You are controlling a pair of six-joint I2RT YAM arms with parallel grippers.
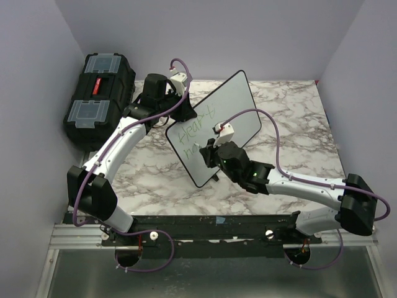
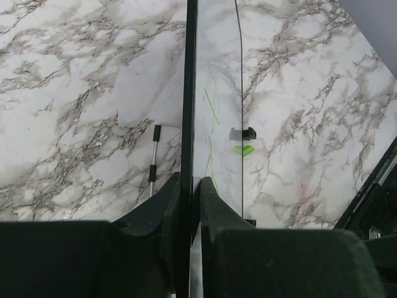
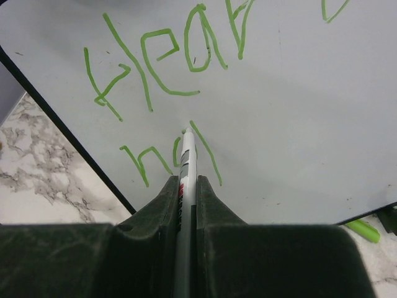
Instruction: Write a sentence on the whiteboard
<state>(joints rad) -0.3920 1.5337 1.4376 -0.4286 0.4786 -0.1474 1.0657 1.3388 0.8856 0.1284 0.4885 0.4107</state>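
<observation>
Now marker point(image 3: 186, 162) tip touches whiteboard point(image 3: 298, 124) (held tilted).

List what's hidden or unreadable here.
- Right wrist: second line of the green handwritten sentence partly hidden behind the white marker pen; first line's end cut by the top edge.
- Left wrist: flat white whiteboard seen edge-on, writing unreadable.
- Top external: right gripper covers part of whiteboard.
</observation>
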